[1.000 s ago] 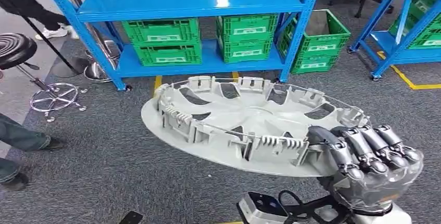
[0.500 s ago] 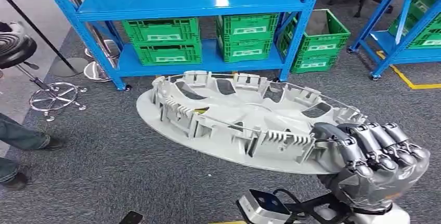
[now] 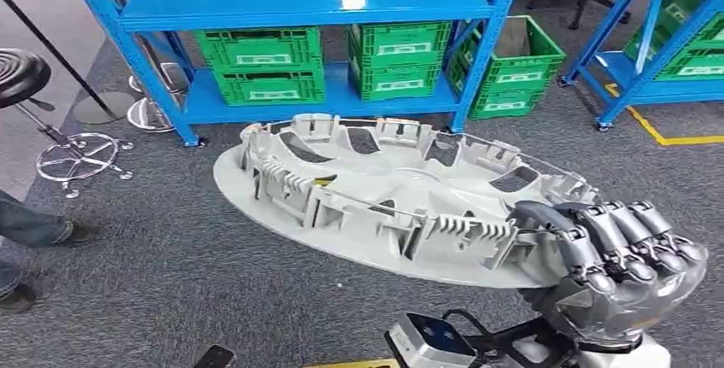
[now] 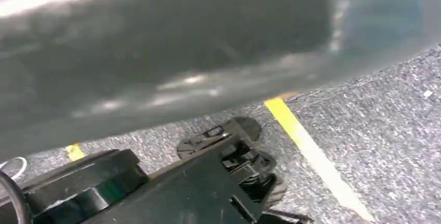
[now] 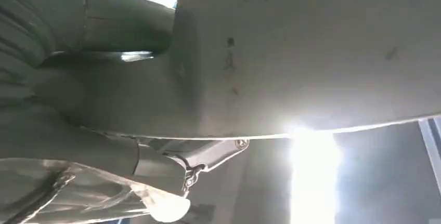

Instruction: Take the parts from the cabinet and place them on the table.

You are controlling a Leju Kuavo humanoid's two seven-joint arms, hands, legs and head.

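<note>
- Grey carpet floor (image 3: 171, 283) spreads below everything, with a blue shelving rack (image 3: 307, 1) standing at the far side of it.
- Green crates (image 3: 260, 65) sit on the rack's lowest shelf, and two more green crates stand on the floor just beside the rack's right post.
- Left of the rack, a black stool (image 3: 21, 78) stands on its chrome base; a person's leg and shoe (image 3: 38, 227) show nearer, at the left edge.
- Nearer than the rack, a large grey wheel cover (image 3: 384, 189) hangs in the air above the floor, ribbed inner side up, tilted down toward its right.
- At the cover's near right rim, the right robot hand (image 3: 610, 265) holds it, its fingers (image 3: 589, 244) curled over the edge.
- From the right wrist view, the cover's smooth underside (image 5: 312, 52) lies against that robot hand.
- Whether the left robot hand is spread or closed cannot be told.
- Compared with a second ago, the rack sits slightly further left in the head view, so the camera has shifted; the cover's left side is a little higher, and the hold is unchanged.
</note>
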